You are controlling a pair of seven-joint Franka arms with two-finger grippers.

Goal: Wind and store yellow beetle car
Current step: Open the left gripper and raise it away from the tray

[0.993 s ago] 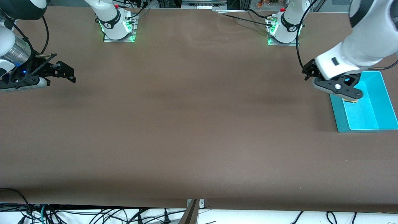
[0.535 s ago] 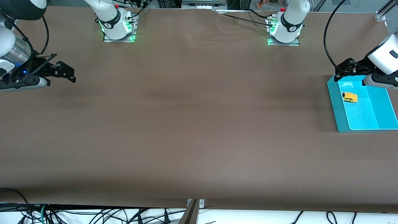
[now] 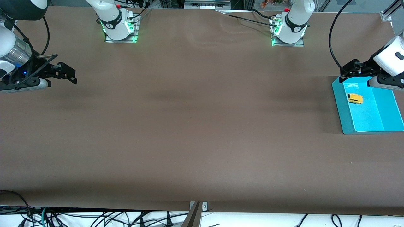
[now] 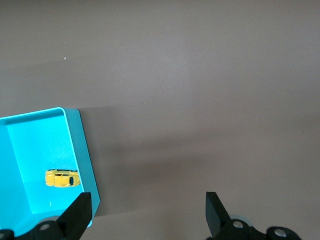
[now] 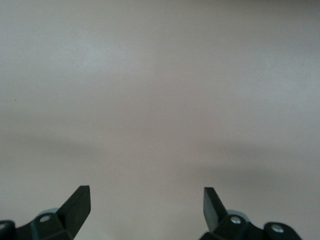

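Observation:
The yellow beetle car (image 3: pixel 355 98) lies inside the cyan bin (image 3: pixel 339 107) at the left arm's end of the table. It also shows in the left wrist view (image 4: pixel 62 178), next to the bin's wall (image 4: pixel 82 150). My left gripper (image 3: pixel 347 73) is open and empty, up over the bin's rim and the table beside it; its fingers (image 4: pixel 80 212) stand wide apart around the gripper's middle (image 4: pixel 148 210). My right gripper (image 3: pixel 73 76) waits, open and empty, over bare table at the right arm's end, and shows in the right wrist view (image 5: pixel 146 205).
The brown table (image 3: pixel 202 126) stretches between the two arms. The arm bases (image 3: pixel 120 30) stand along its edge farthest from the front camera. Cables hang below the table's near edge.
One second ago my left gripper was open, up over the bin. It has since moved sideways and turned; the car now lies in the bin. The right arm has not moved.

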